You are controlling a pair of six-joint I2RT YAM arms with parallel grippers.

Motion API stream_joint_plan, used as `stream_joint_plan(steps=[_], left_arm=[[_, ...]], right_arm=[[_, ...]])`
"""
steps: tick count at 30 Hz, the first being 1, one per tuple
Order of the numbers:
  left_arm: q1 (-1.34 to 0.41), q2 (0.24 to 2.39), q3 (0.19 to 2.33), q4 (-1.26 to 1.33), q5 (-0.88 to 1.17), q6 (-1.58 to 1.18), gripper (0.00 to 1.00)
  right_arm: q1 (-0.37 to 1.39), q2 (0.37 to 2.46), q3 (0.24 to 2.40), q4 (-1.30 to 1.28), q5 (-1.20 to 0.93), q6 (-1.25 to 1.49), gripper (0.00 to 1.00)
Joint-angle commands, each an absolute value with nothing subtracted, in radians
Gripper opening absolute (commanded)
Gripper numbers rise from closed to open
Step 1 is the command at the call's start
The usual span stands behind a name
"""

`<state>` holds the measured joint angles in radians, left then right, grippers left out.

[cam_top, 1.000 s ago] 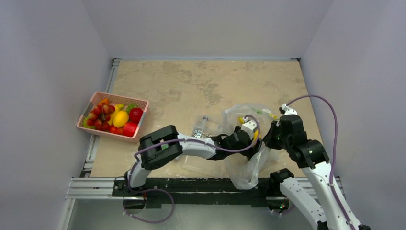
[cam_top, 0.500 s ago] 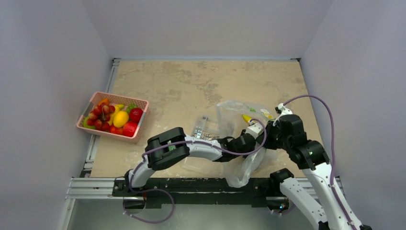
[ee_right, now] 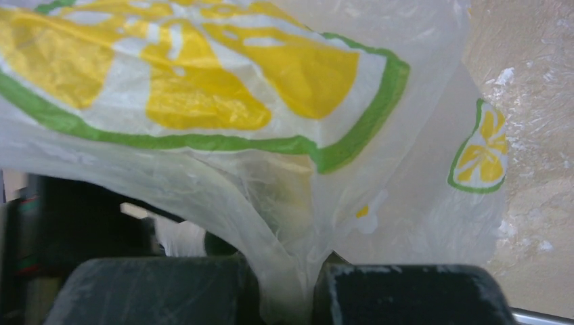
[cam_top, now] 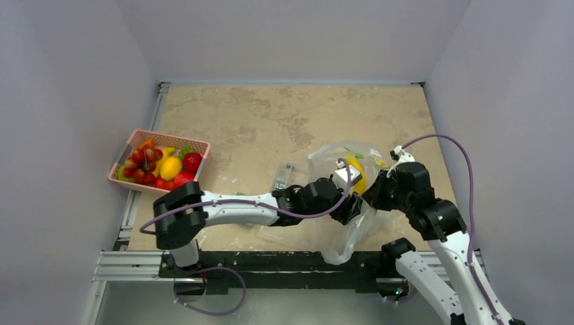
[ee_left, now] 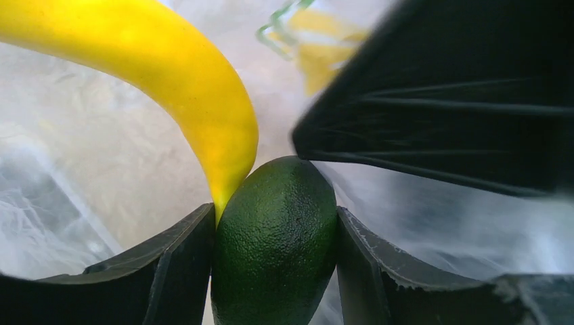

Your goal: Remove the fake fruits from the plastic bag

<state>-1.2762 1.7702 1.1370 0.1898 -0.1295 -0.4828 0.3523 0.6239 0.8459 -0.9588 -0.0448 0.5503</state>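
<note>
The plastic bag [cam_top: 340, 233] with lemon-slice marks stands bunched at the near right. My left gripper [cam_top: 350, 184] reaches inside it. In the left wrist view that gripper [ee_left: 274, 223] is shut on a dark green avocado [ee_left: 274, 254], and the tip of the yellow banana piece [ee_left: 176, 74] touches the avocado's top. The banana piece shows yellow through the bag in the top view [cam_top: 356, 177]. My right gripper [cam_top: 379, 191] is shut on a twisted fold of the bag's film [ee_right: 284, 271]. I see no grapes in the bag.
A pink basket [cam_top: 195, 145] of red, yellow and green fruits stands at the left edge. A clear hard box of small metal parts [cam_top: 282, 180] lies just left of the bag. A dark shape [ee_left: 460, 101] looms at the upper right of the left wrist view.
My left arm's elbow has swung out to the left while its gripper stayed in the bag and drew back a little. The bag now stands higher, and the yellow piece shows more.
</note>
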Motion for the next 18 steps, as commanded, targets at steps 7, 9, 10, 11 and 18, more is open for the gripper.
stream_joint_plan(steps=[7, 9, 10, 11, 18], left_arm=[[-1.249, 1.396, 0.953, 0.275, -0.008, -0.378, 0.05], [-1.232, 1.32, 0.915, 0.257, -0.011, -0.366, 0.04], [-1.221, 1.279, 0.897, 0.248, -0.007, -0.364, 0.04], [-1.208, 1.243, 0.876, 0.244, -0.005, -0.361, 0.04], [-1.157, 1.116, 0.813, 0.211, 0.079, -0.37, 0.02]], right_arm=[[0.353, 0.595, 0.843, -0.92, -0.003, 0.576, 0.0], [0.353, 0.594, 0.844, -0.923, -0.003, 0.572, 0.0], [0.353, 0.593, 0.844, -0.923, -0.003, 0.571, 0.0], [0.352, 0.593, 0.843, -0.923, -0.003, 0.57, 0.0], [0.353, 0.599, 0.843, -0.912, -0.003, 0.568, 0.0]])
